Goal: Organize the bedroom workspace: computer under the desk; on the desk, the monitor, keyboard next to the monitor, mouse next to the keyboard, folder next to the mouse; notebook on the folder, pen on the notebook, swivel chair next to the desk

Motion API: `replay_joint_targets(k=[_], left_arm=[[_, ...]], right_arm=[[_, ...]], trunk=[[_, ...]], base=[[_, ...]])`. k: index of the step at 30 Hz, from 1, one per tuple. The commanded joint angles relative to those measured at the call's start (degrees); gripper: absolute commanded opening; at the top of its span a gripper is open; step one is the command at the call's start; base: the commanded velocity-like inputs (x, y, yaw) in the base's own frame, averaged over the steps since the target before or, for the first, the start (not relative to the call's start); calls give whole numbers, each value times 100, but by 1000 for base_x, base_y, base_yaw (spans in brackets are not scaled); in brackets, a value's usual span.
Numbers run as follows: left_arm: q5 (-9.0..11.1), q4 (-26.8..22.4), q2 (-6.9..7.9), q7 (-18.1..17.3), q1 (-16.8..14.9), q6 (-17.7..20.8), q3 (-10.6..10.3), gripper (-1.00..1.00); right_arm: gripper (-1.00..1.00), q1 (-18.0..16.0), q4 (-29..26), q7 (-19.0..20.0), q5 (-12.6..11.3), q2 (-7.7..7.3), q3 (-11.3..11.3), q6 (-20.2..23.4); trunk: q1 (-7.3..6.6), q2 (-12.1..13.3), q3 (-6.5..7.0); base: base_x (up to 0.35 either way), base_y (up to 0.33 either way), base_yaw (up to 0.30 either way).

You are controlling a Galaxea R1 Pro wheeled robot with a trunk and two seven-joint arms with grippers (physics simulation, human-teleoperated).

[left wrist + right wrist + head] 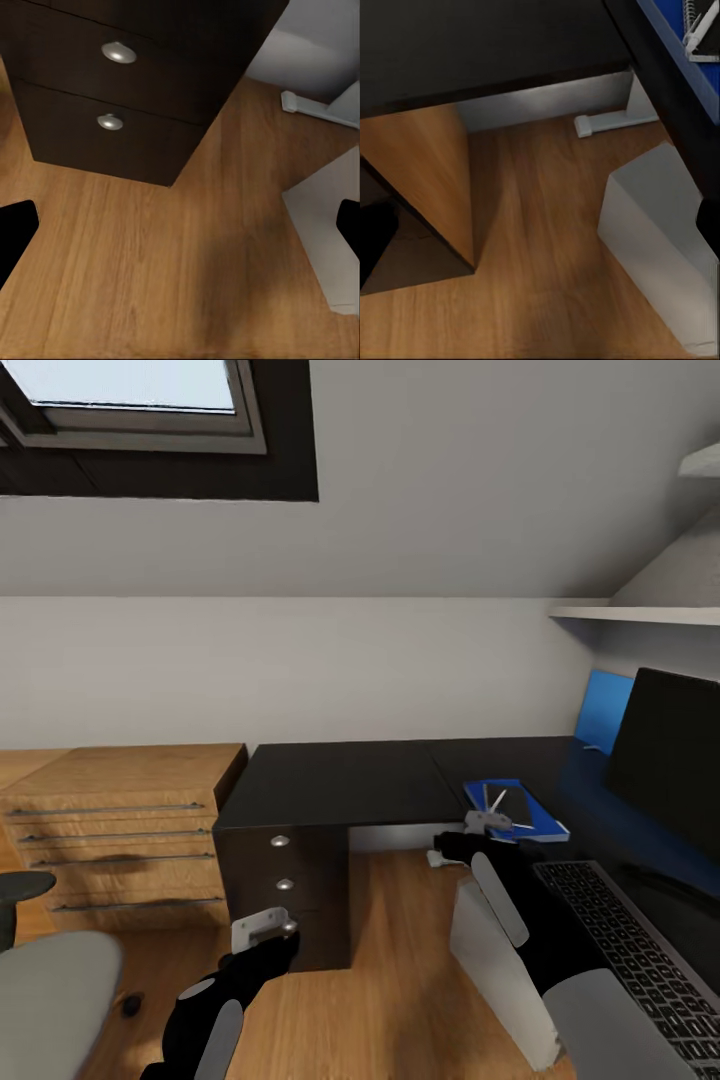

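Two arms reach forward in the head view. The left tool [264, 930] hangs low over the wooden floor [390, 960] in front of the black drawer unit [285, 885], and its wrist view shows the two dark fingertips [15, 232] standing wide apart with nothing between them. The right tool [487, 822] sits at the near edge of the worktop [340, 785], just beside the folder [535, 812]; its own view shows dark fingertips [373, 244] at opposite edges, spread and empty.

On the worktop's right part the blue folder lies flat with the dark notebook [508, 803] on top of it and the white pen [497, 801] lying across the notebook. To the right stands the black monitor [668, 760], and nearer the camera the keyboard [630, 950] lies along the worktop. The light grey computer [495, 970] stands on the floor under the worktop, near its white leg [611, 120]. At the near left edge the grey seat of the swivel chair [50, 1000] shows, well apart from the worktop. A light wooden dresser [120, 830] stands against the wall, left of the drawer unit. I cannot make out the mouse.
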Motion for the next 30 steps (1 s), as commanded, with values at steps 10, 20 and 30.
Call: replay_joint_targets(k=[10, 20, 30], left_arm=[[66, 189, 6, 80, -4, 2, 26, 100], [62, 347, 15, 72, -4, -16, 53, 100], [55, 361, 29, 77, -4, -154, 72, 100]], right_arm=[[100, -5, 185, -43, -43, 11, 140, -21], [100, -5, 742, -46, 32, 22, 1045, -717], [100, -5, 1266, -36, 49, 192, 1341, -1520]], trunk=[[-4, -4, -6], [-92, 157, 65], [-311, 558, 245]], base=[[-235, 0, 0], [-17, 0, 0], [-1, 0, 0]])
